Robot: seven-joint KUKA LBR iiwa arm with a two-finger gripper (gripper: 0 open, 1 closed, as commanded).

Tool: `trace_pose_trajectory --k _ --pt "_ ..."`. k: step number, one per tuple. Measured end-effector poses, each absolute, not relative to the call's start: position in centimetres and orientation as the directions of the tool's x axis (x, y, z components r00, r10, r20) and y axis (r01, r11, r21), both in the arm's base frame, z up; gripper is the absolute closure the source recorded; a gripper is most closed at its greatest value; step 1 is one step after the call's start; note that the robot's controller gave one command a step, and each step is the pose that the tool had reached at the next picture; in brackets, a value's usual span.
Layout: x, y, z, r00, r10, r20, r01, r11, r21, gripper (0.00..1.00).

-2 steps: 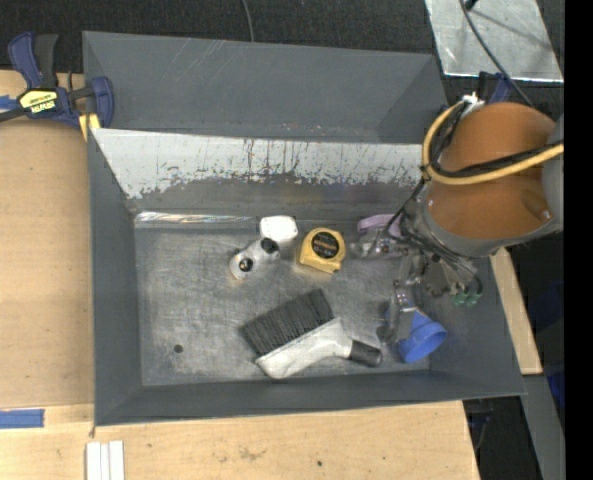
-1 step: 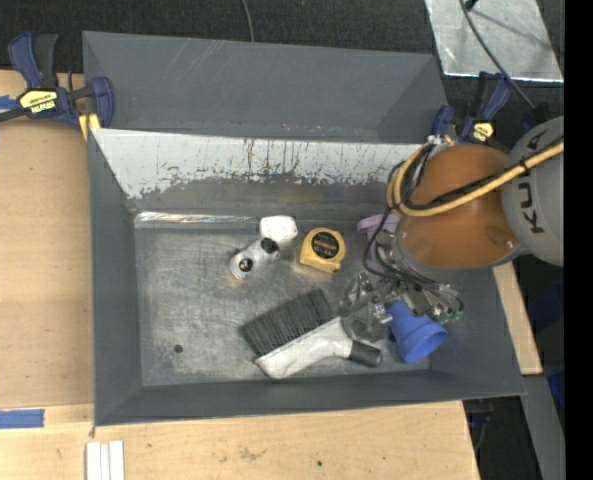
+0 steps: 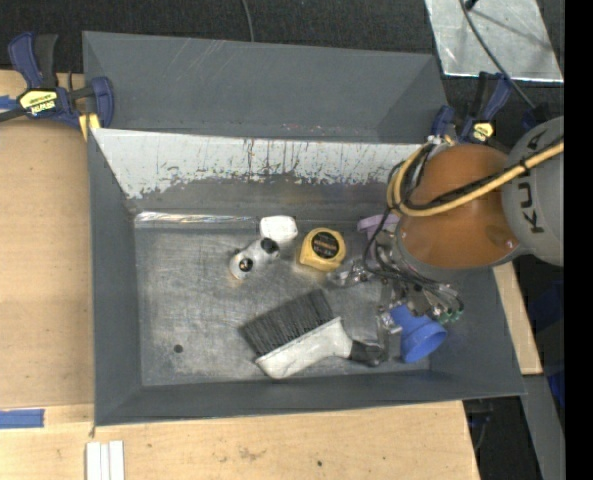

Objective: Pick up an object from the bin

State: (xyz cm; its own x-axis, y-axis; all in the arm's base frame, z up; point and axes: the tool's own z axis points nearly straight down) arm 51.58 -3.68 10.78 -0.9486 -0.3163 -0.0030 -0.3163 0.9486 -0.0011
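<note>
- The grey bin [image 3: 116,268] has a few loose things on its floor.
- The arm [image 3: 456,218], with its orange cover, reaches into the bin's right side.
- A brush [image 3: 291,330] with black bristles and a white handle lies near the front.
- The gripper [image 3: 401,308] hangs low, right of the brush; I cannot tell if it is open or closed.
- A white thing [image 3: 271,236] sits near the back.
- A yellow tape measure [image 3: 322,249] lies just right of it.
- A blue plastic piece [image 3: 419,336] lies by the gripper, in the front right corner.
</note>
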Motion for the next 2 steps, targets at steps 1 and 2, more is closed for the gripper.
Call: trace_pose_trajectory --k 1,2 --pt "51.58 -3.67 10.78 -0.949 -0.317 -0.003 -0.317 0.949 -0.001 0.0" --pt "51.52 -3.11 10.38 -0.937 -0.349 -0.001 -0.349 0.937 -0.002 0.0"
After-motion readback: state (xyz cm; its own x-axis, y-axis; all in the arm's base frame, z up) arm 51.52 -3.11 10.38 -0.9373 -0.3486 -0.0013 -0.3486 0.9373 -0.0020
